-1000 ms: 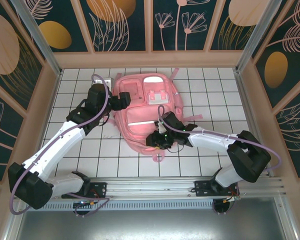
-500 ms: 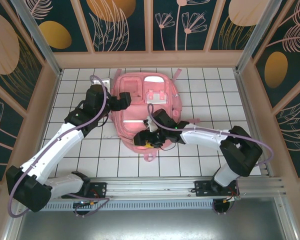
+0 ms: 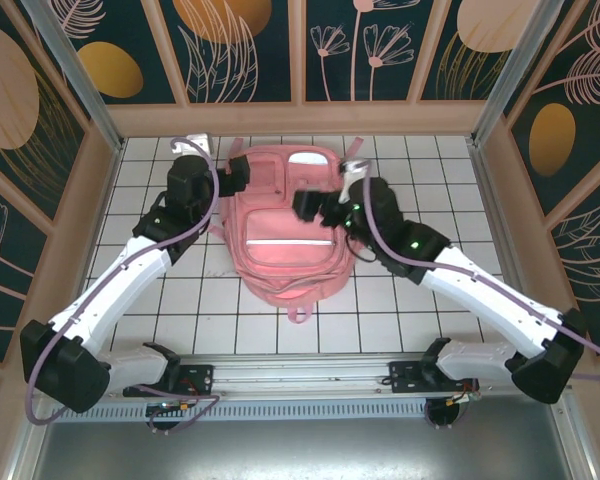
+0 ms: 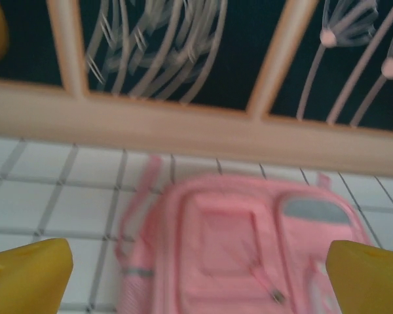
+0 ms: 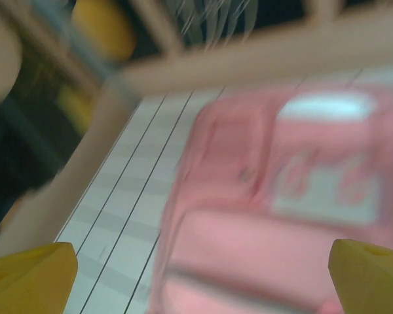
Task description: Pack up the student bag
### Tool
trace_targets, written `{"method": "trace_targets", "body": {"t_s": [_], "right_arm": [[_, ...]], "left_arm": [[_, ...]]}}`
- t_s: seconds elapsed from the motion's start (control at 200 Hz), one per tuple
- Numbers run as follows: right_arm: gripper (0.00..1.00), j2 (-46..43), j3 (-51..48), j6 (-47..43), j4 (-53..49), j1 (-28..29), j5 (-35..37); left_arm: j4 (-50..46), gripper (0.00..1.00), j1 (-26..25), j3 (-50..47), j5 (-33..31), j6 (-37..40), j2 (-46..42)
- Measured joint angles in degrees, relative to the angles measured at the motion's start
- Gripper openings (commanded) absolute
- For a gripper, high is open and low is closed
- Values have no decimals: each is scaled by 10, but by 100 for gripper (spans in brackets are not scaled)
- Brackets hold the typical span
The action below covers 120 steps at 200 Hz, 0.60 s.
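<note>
The student bag (image 3: 280, 262), a large pink backpack, lies flat on the white tiled table with its top toward the back wall. My left gripper (image 3: 237, 174) hovers at its upper left corner, open and empty. In the left wrist view the gripper (image 4: 196, 281) has its yellow fingertips (image 4: 27, 275) spread wide above the bag (image 4: 249, 242). My right gripper (image 3: 307, 205) hangs over the bag's upper front pockets, also open with nothing held. In the blurred right wrist view the gripper (image 5: 200, 281) is spread wide, and the bag (image 5: 281, 196) lies below it.
Wooden walls (image 3: 300, 118) with dark floral panels close in the table at the back and sides, with metal posts (image 3: 495, 90) at the corners. An aluminium rail (image 3: 310, 375) runs along the near edge. Bare tiles (image 3: 420, 200) lie either side of the bag.
The right arm swung from the bag's lower front up to its upper pockets and its jaws opened. The left gripper rose toward the bag's top left corner. The bag settled slightly.
</note>
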Motion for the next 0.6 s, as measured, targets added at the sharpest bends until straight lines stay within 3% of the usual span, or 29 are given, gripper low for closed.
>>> {"method": "trace_targets", "body": {"t_s": [0.055, 0.2, 0.33, 0.601], "right_arm": [[99, -25, -19, -21, 47, -56, 44], [99, -90, -172, -93, 271, -239, 43], [99, -53, -259, -192, 386, -293, 2], [99, 59, -399, -250, 524, -430, -18]], "left_arm": [[78, 99, 33, -54, -3, 38, -9], [275, 99, 146, -256, -7, 92, -20], [356, 99, 198, -365, -31, 104, 2], [494, 99, 237, -408, 9, 100, 99]]}}
